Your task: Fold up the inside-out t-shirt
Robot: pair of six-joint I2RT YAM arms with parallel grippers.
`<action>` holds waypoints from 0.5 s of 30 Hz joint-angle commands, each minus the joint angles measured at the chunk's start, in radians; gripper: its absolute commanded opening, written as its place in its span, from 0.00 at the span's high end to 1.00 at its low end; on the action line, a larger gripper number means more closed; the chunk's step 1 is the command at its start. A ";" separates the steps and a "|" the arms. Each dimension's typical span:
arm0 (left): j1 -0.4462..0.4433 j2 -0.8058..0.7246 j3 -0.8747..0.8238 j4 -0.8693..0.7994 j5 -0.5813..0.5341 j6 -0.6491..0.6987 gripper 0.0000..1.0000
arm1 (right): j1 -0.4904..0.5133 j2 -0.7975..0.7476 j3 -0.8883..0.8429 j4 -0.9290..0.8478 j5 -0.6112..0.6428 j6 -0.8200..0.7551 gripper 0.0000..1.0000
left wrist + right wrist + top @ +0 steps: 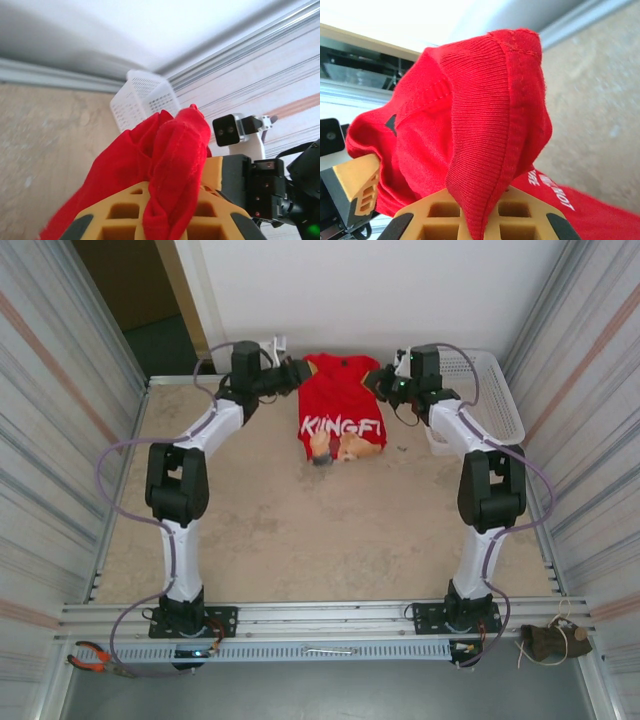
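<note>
Viewing from above, the t-shirt [340, 405] sits at the far edge of the table [300, 540], beside the basket [490, 390]. It is lifted by its top between the left gripper [302, 374] and the right gripper [376, 381], probably to spread it flat. In the left wrist view, the fingers [120, 212] pinch a bunched red corner. In the right wrist view, the fingers [445, 212] pinch a ribbed, stitched fold.

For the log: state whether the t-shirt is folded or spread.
Spread, not folded: left gripper and right gripper, shut on its top corners, hold the t-shirt up, bottom hanging open.
</note>
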 commanded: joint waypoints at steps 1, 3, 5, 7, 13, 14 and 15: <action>-0.013 -0.089 -0.050 -0.018 0.070 0.024 1.00 | 0.005 -0.091 -0.030 0.001 -0.010 0.017 1.00; -0.025 -0.150 -0.174 0.039 0.071 0.026 1.00 | 0.014 -0.145 -0.124 0.033 -0.001 0.014 1.00; -0.037 -0.214 -0.319 0.107 0.069 0.033 1.00 | 0.030 -0.212 -0.254 0.087 0.019 0.015 1.00; -0.057 -0.281 -0.501 0.166 0.051 0.052 1.00 | 0.052 -0.280 -0.426 0.158 0.041 0.016 1.00; -0.149 -0.462 -0.915 0.335 -0.073 0.073 1.00 | 0.143 -0.502 -0.859 0.281 0.160 -0.011 1.00; -0.165 -0.487 -0.943 0.332 -0.107 0.092 1.00 | 0.154 -0.527 -0.894 0.272 0.190 -0.025 1.00; -0.180 -0.504 -0.953 0.313 -0.140 0.124 1.00 | 0.164 -0.547 -0.917 0.269 0.222 -0.044 1.00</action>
